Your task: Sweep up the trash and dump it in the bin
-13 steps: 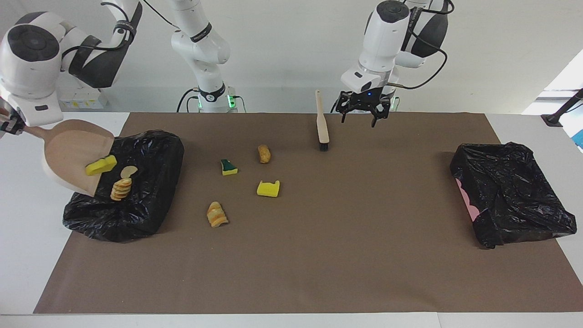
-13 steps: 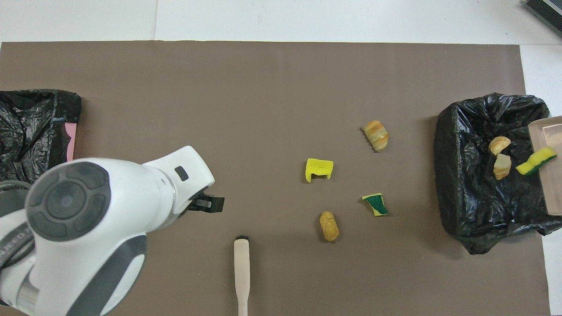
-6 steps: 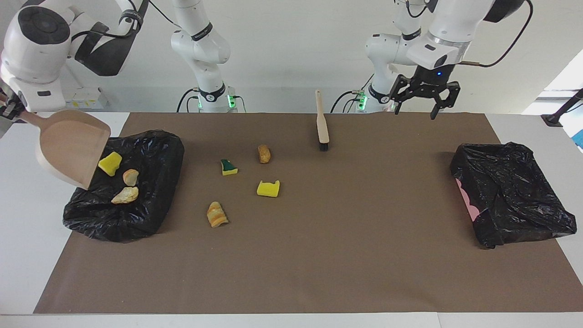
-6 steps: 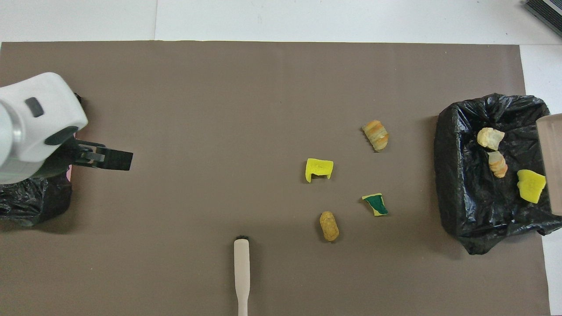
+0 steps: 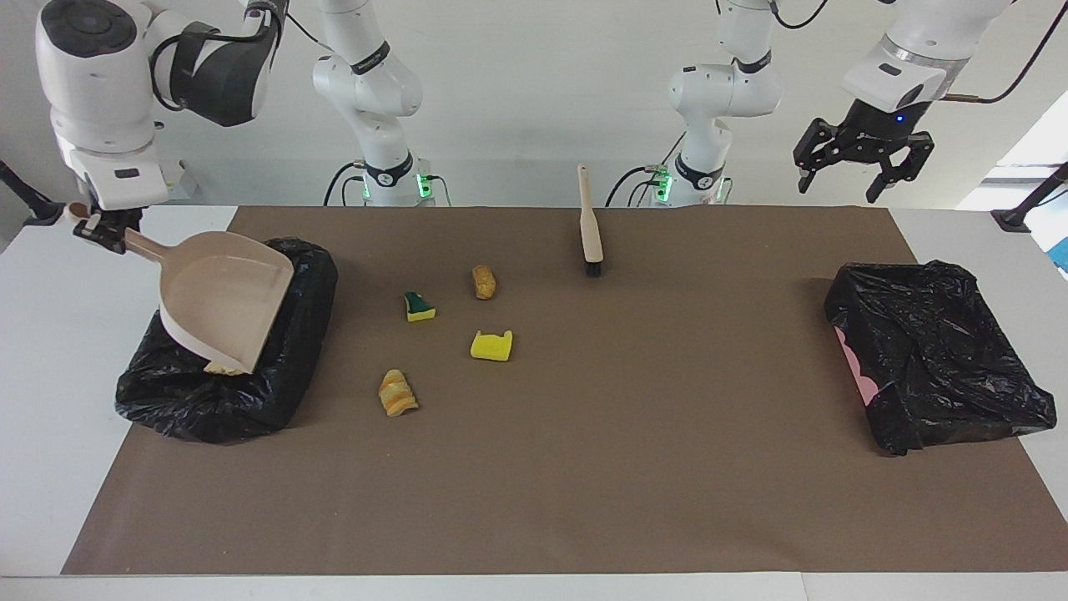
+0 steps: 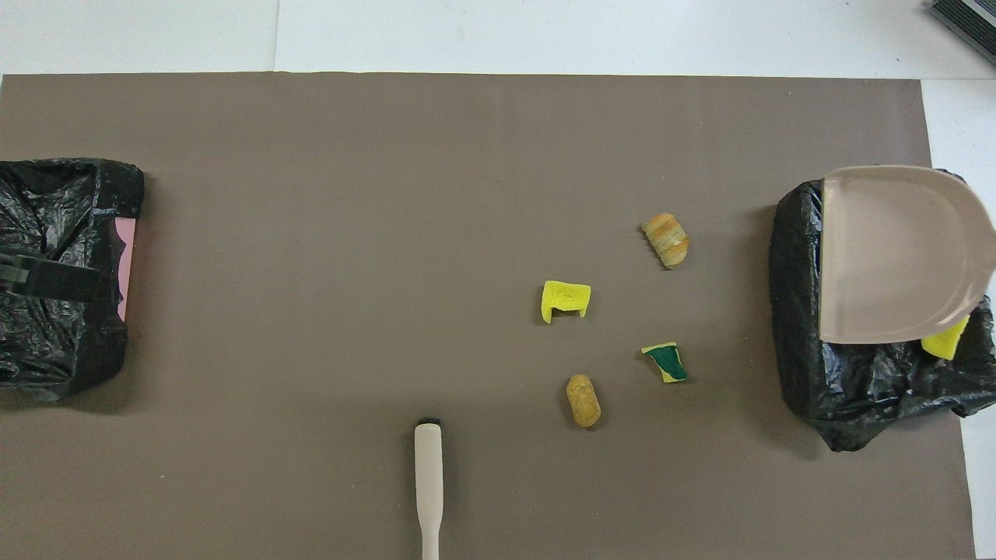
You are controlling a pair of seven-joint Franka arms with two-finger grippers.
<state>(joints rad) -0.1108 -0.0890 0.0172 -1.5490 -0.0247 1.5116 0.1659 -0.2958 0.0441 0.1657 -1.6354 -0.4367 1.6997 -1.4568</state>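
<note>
My right gripper is shut on the handle of the beige dustpan, which hangs tilted over the black-bagged bin at the right arm's end of the table. In the bin, a yellow scrap shows past the pan's edge and a tan one under its lip. Several trash scraps lie on the brown mat: green-faced, orange-brown, yellow and striped tan. The brush lies near the robots' edge. My left gripper hangs open and empty, high over the left arm's end.
A second bin in a black bag, with pink showing at one side, sits at the left arm's end of the mat. One finger of my left gripper shows above it in the overhead view. White table borders the brown mat.
The scraps slid off the dustpan into the bin, and my right arm swung the pan across over the bin. My left gripper rose and moved from beside the brush toward its own end.
</note>
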